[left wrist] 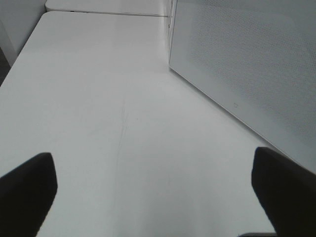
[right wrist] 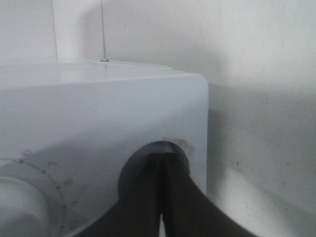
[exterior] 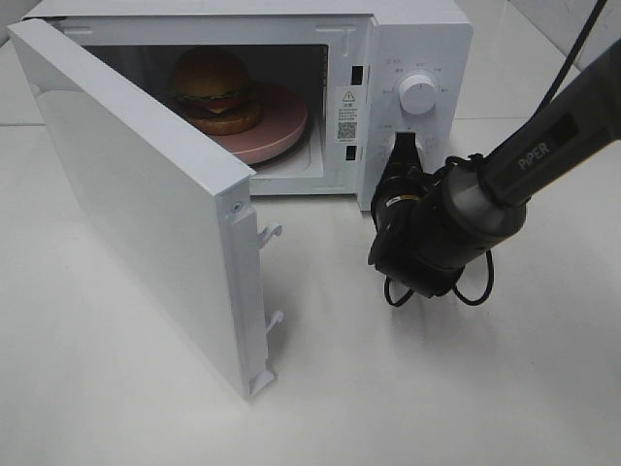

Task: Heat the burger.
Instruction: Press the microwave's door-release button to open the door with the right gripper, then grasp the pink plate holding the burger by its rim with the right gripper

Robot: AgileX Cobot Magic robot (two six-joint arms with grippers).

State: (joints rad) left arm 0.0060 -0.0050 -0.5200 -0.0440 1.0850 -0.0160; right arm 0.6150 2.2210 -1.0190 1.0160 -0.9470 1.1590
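Note:
The burger [exterior: 213,87] sits on a pink plate [exterior: 281,131] inside the white microwave [exterior: 417,39], whose door [exterior: 136,204] stands wide open toward the front left. My right gripper [exterior: 403,146] is shut and empty, its tips against the round recessed button below the dial [exterior: 418,94] on the control panel. The right wrist view shows the closed tips [right wrist: 162,158] in that dark recess. My left gripper [left wrist: 158,192] is open and empty over bare table, left of the door's outer face [left wrist: 247,59]. It is outside the exterior high view.
The open door juts out over the white table [exterior: 437,388] toward its front, with two latch hooks [exterior: 269,233] on its free edge. The right arm [exterior: 543,146] reaches in from the right, with a cable looped under its wrist.

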